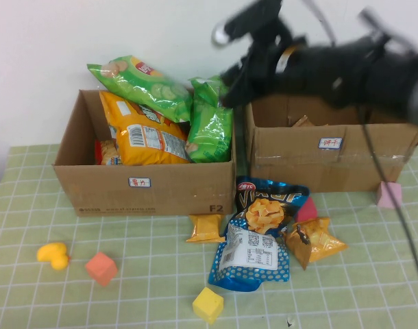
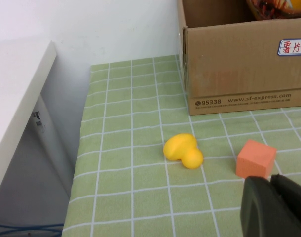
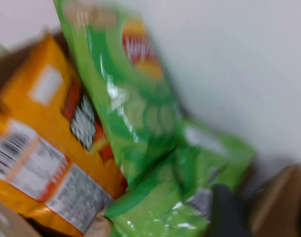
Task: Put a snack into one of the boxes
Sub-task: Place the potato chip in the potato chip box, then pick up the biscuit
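Left box (image 1: 147,188): packed with a large green chip bag (image 1: 142,87), an orange bag (image 1: 142,132) and a smaller green bag (image 1: 210,123) at its right end. Right box (image 1: 332,154): contents mostly hidden. Loose on the table: blue snack bag (image 1: 257,236), two small orange packets (image 1: 206,228). Right gripper (image 1: 229,89): blurred, raised just beside the smaller green bag; open. Left gripper (image 2: 274,207): raised, near the orange cube (image 2: 255,158); grip state cannot be told. Judgement: snacks boxed, several unplaced.

Chip bags (image 1: 157,113) upright — left box (image 1: 147,185)
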`<move>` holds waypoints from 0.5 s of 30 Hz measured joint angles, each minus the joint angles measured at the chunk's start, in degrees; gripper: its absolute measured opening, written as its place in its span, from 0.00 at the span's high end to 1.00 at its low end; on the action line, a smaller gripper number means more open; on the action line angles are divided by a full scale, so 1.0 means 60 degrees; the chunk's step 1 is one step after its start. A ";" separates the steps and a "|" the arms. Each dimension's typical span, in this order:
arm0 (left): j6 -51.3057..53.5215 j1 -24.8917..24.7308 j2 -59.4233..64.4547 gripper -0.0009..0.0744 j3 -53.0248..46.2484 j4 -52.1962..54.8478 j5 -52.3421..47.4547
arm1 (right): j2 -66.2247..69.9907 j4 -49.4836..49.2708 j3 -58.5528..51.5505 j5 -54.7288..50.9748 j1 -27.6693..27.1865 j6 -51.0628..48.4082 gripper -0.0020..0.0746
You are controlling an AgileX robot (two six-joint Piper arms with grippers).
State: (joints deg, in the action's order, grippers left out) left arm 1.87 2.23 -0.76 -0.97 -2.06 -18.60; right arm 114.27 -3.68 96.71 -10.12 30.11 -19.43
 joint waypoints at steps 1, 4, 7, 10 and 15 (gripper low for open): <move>0.0000 0.0000 0.0000 0.99 0.0000 0.0000 0.0000 | -0.0395 0.0000 0.0000 -0.0319 0.0000 0.0000 0.58; 0.0000 0.0000 0.0000 0.99 0.0000 0.0000 0.0000 | -0.1545 0.0000 0.0008 -0.1293 0.0000 0.0003 0.82; 0.0000 0.0000 0.0000 0.99 0.0000 0.0000 0.0000 | -0.2707 -0.0020 0.0008 -0.2418 0.0000 0.0003 0.93; 0.0000 0.0000 0.0000 0.99 0.0000 0.0000 0.0000 | -0.3988 -0.0104 -0.0444 -0.3061 0.0000 0.0003 0.96; 0.0000 0.0000 0.0000 0.99 0.0000 0.0000 0.0000 | -0.5901 -0.0180 -0.2193 -0.3121 0.0035 0.0003 0.97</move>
State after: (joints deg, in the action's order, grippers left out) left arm 1.87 2.23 -0.76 -0.97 -2.06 -18.60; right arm 78.86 -4.76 83.56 -28.85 30.32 -19.41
